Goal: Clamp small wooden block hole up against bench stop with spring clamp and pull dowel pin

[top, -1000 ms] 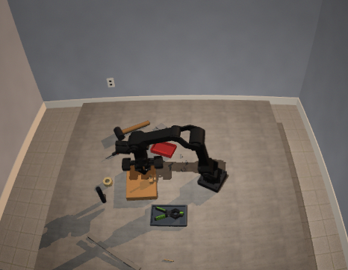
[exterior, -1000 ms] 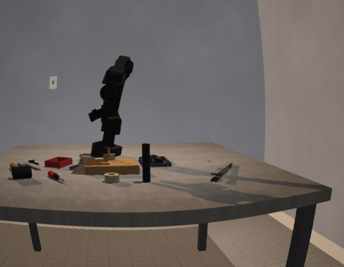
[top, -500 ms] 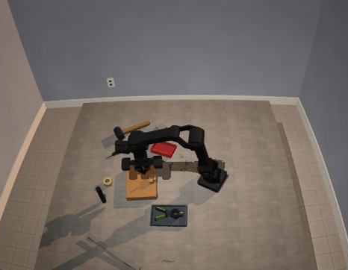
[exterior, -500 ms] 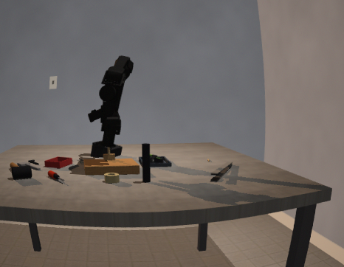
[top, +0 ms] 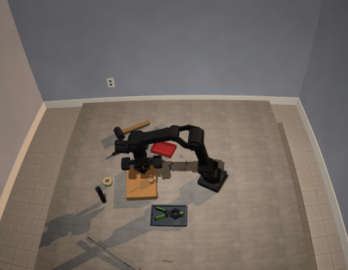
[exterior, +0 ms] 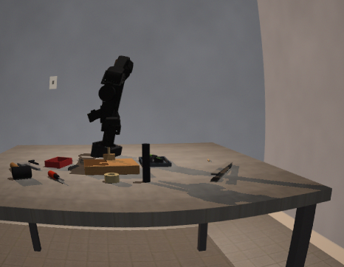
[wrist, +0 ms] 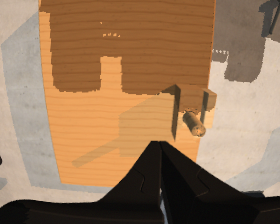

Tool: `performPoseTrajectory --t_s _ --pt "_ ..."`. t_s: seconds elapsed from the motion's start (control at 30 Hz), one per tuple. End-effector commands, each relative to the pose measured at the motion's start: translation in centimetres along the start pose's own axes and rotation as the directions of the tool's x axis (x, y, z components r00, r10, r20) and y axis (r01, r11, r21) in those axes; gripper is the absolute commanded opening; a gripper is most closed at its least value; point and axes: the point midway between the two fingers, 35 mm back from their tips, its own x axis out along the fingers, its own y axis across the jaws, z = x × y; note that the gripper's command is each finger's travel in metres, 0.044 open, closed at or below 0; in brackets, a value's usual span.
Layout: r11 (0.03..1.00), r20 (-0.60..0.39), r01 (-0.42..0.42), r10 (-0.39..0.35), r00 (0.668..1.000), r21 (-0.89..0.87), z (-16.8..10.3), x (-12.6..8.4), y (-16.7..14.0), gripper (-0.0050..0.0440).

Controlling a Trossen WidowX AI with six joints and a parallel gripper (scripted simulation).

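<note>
The small wooden block (wrist: 191, 104) lies at the right edge of the orange board (wrist: 124, 83) in the wrist view. Its dowel pin (wrist: 195, 124) stands up out of it. The block and pin also show in the exterior view (exterior: 109, 155). My gripper (wrist: 157, 148) hovers above the board's near part, a little left of the block. It is shut, with nothing between the fingers. The green and black spring clamp (top: 169, 214) lies in a dark tray in front of the board, apart from the gripper. I cannot make out the bench stop; the arm's shadow covers the far half of the board.
A red tray (top: 163, 149) and a mallet (top: 131, 128) lie behind the board. A tape roll (top: 107, 181) and an upright black cylinder (top: 101, 195) stand to its left. A screwdriver (exterior: 54, 175) and a black bar (exterior: 221, 172) lie further out.
</note>
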Motion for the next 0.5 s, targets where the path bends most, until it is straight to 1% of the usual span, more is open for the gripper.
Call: performPoseTrajectory --t_s 0.0,0.47 --pt "1.000 0.000 -0.002 0.002 1.000 -0.005 0.2 0.3 0.3 0.0000" --pt "1.000 0.000 -0.002 0.002 1.000 -0.005 0.2 2.3 0.4 0.0000"
